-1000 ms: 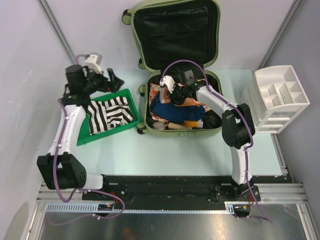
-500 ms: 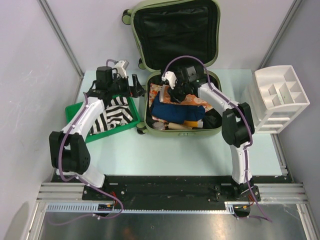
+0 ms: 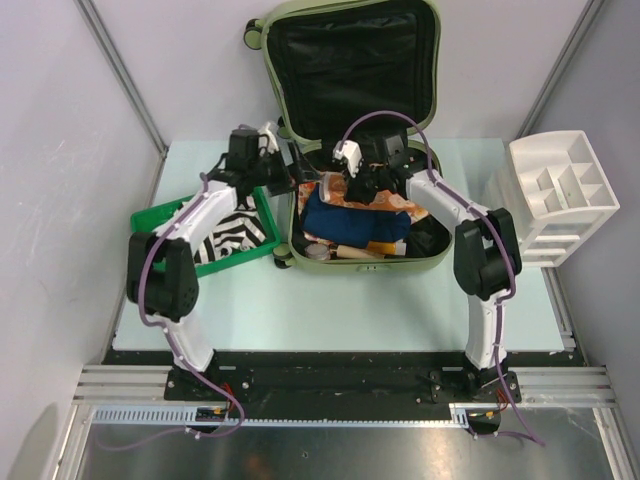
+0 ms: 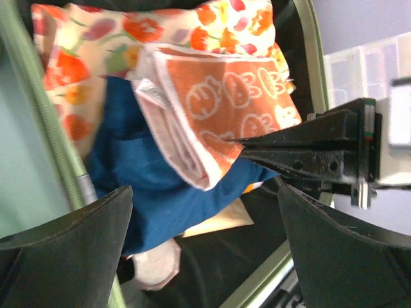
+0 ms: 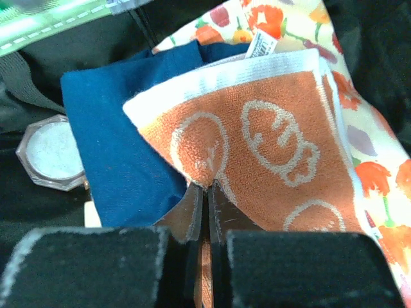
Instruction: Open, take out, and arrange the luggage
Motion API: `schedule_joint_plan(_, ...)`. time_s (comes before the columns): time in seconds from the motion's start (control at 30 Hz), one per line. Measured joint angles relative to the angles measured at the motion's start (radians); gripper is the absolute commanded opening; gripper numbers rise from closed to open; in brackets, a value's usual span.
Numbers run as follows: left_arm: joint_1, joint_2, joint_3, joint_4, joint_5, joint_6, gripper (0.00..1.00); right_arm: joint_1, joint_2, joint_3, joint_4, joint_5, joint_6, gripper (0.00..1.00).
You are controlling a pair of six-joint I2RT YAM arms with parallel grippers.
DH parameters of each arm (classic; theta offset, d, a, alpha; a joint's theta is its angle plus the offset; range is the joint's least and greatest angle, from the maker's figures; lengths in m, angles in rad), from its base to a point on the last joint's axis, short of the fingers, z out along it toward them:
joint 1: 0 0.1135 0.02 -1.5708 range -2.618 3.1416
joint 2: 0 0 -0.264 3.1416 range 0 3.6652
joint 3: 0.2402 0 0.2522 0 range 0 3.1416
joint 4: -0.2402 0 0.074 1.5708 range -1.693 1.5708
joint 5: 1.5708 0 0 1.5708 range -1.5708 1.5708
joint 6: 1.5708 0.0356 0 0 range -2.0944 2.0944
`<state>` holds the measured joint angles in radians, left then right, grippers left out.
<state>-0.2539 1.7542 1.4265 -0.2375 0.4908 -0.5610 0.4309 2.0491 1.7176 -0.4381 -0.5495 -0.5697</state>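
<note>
The luggage point(image 3: 400, 265) lies open at the far middle of the tabletop point(image 3: 300, 300), its lid tipped back so the contents can be reached. The right end effector point(image 5: 207, 187) pinches a fold of the orange towel point(image 5: 257, 147), likely to lift it out. The left end effector point(image 4: 204, 196) hangs spread wide at the left rim, facing the towel, perhaps to receive it.

In the luggage point(image 3: 350, 70), the towel point(image 5: 257, 160) is caught between the right gripper's point(image 5: 207, 192) closed jaws and stretches ahead of them. It lies on a folded garment point(image 5: 115, 128) to their left, with a jar point(image 5: 50, 160) further left and a thin cloth point(image 5: 379, 179) beyond on the right. The left gripper's point(image 4: 202, 192) spread jaws frame the same towel, the cloth behind it.
</note>
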Motion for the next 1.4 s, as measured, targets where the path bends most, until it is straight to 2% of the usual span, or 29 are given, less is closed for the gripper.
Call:
schedule_joint_plan(0.33,-0.095,0.212,0.131,0.033,-0.007,-0.208,1.0,-0.006,-0.053,-0.036,0.073,-0.024,0.04,0.0)
schedule_joint_plan(0.57,-0.113,0.269,0.15,0.034,-0.024,-0.27,1.0,-0.015,-0.056,-0.055,0.079,-0.034,0.047,0.0)
schedule_joint_plan(0.67,-0.114,0.276,0.15,0.035,-0.026,-0.282,0.95,-0.018,-0.057,-0.055,0.08,-0.041,0.05,0.0)
schedule_joint_plan(0.77,-0.114,0.287,0.164,0.039,-0.025,-0.289,0.84,-0.021,-0.06,-0.055,0.082,-0.055,0.062,0.0)
schedule_joint_plan(0.8,-0.114,0.294,0.177,0.042,-0.024,-0.288,0.75,-0.021,-0.062,-0.055,0.082,-0.062,0.066,0.0)
schedule_joint_plan(0.87,-0.114,0.303,0.201,0.049,-0.018,-0.283,0.67,-0.021,-0.068,-0.058,0.083,-0.073,0.073,0.0)
schedule_joint_plan(0.9,-0.114,0.303,0.208,0.052,-0.016,-0.278,0.52,-0.022,-0.073,-0.063,0.084,-0.078,0.076,0.0)
schedule_joint_plan(0.97,-0.114,0.303,0.224,0.062,-0.01,-0.27,0.34,-0.021,-0.086,-0.076,0.085,-0.088,0.081,0.0)
schedule_joint_plan(1.0,-0.114,0.303,0.227,0.072,-0.006,-0.259,0.18,-0.019,-0.093,-0.084,0.086,-0.093,0.084,0.0)
schedule_joint_plan(1.03,-0.114,0.303,0.23,0.079,0.002,-0.25,0.09,-0.018,-0.101,-0.091,0.086,-0.097,0.087,0.0)
schedule_joint_plan(1.07,-0.114,0.303,0.23,0.084,0.01,-0.243,0.01,-0.015,-0.108,-0.095,0.086,-0.1,0.09,0.05)
schedule_joint_plan(1.1,-0.113,0.303,0.23,0.087,0.019,-0.233,0.0,-0.013,-0.113,-0.097,0.086,-0.102,0.094,0.26)
schedule_joint_plan(1.17,-0.108,0.299,0.225,0.092,0.034,-0.223,0.0,-0.01,-0.119,-0.097,0.085,-0.105,0.111,0.48)
schedule_joint_plan(1.2,-0.102,0.291,0.215,0.096,0.037,-0.216,0.0,-0.01,-0.121,-0.097,0.085,-0.108,0.115,0.63)
schedule_joint_plan(1.3,-0.077,0.244,0.157,0.101,0.048,-0.178,0.0,-0.016,-0.122,-0.093,0.08,-0.111,0.147,0.7)
schedule_joint_plan(1.4,-0.022,0.169,0.078,0.1,0.063,-0.129,0.0,-0.034,-0.122,-0.086,0.064,-0.106,0.171,0.68)
